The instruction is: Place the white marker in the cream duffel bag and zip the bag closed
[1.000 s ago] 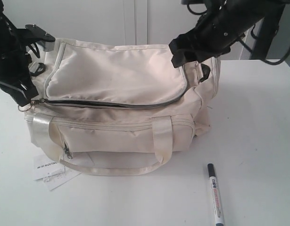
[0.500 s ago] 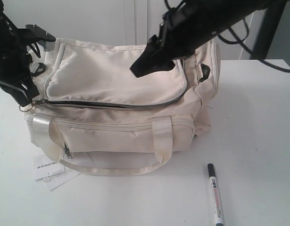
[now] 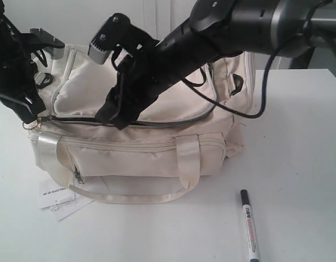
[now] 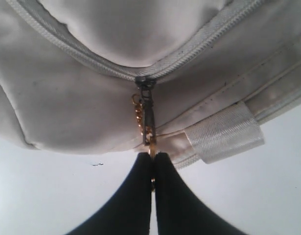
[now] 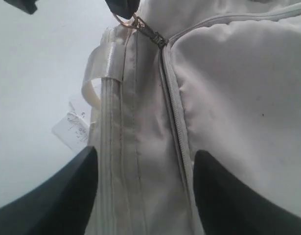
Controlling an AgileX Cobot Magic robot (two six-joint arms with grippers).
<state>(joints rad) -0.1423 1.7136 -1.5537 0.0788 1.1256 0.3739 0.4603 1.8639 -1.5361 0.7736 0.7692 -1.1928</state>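
White marker (image 3: 249,225): on white worktop (image 3: 299,164), well apart from right gripper (image 3: 114,117), jaws spread over cream duffel bag (image 3: 129,155); left gripper (image 4: 152,155) clamped on zipper pull (image 4: 148,115).

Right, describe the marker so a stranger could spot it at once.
The cream duffel bag fills the middle of the white table. Off its front right corner, clear of it, lies the white marker. It is the only slim pen shape, with a black cap and red-printed label, unlike the flat paper tag at the left corner.
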